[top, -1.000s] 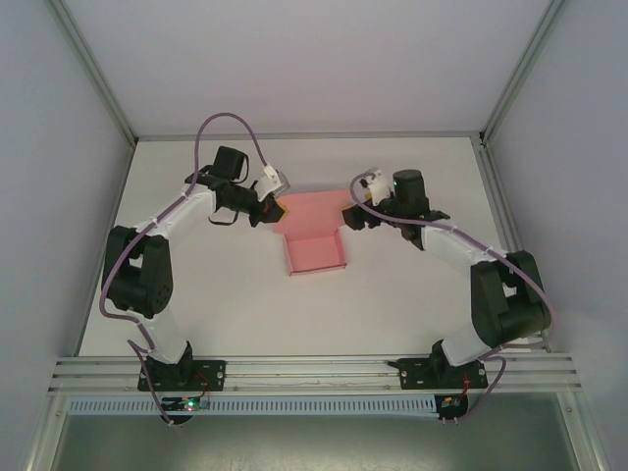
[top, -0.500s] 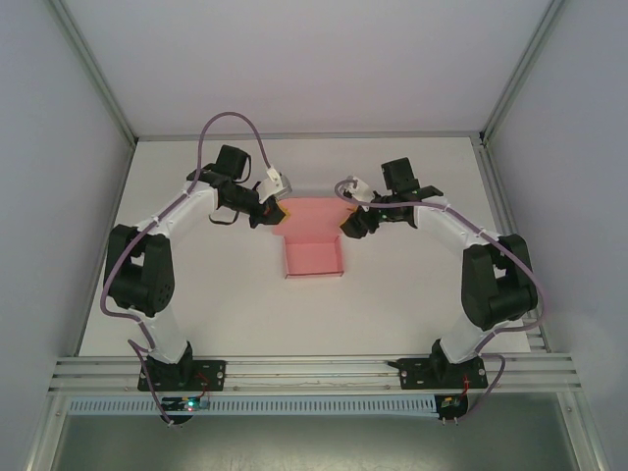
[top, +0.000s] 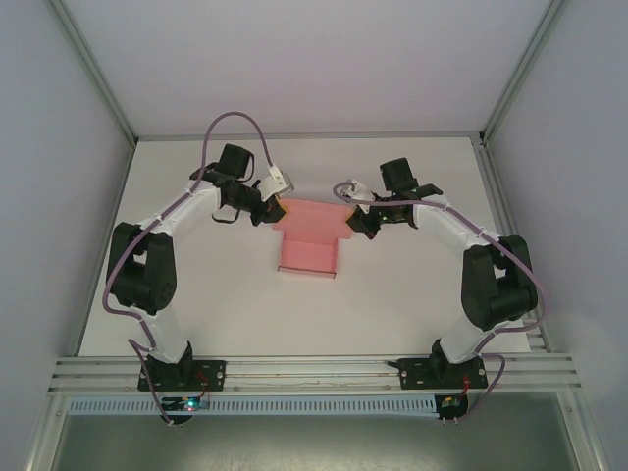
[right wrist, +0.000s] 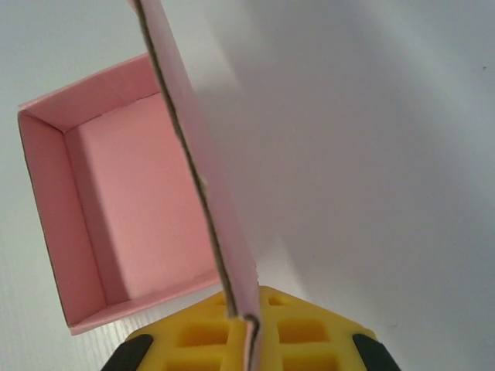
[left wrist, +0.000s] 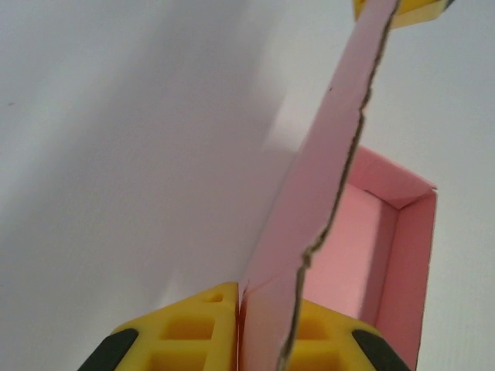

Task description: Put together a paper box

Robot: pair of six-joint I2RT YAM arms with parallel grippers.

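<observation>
White table (top: 196,294) inside a pale-walled enclosure, seen from above, with two black and white robot arms bolted at the near edge. One pink paper box (top: 309,250) lies toward the far middle of the table, half built: its tray stands with low walls folded up, and a wide flap rises from the far side. The left gripper (top: 270,210) is closed tight on the left end of that flap, and the right gripper (top: 356,219) is closed tight on the right end. In the left wrist view the yellow pads (left wrist: 189,336) pinch the thin card edge-on, with the tray beyond. The right wrist view gives the same picture mirrored, the flap clamped between yellow pads (right wrist: 305,332) and the open tray to the left. The likely trouble is that the card is thin and held only at its two ends. If the arms pull apart, or one turns faster than the other, the flap could tear, buckle or crease in the wrong place. The flap's edge already looks uneven in the left wrist view, so a tear there seems plausible. A weak pinch could let one end slip free and spring back. Lifting the flap could also drag or tip the light tray, since nothing holds it down. Counted: one paper box, two arms, two grippers, both gripping the flap, and two purple cables, one looping above each arm.
</observation>
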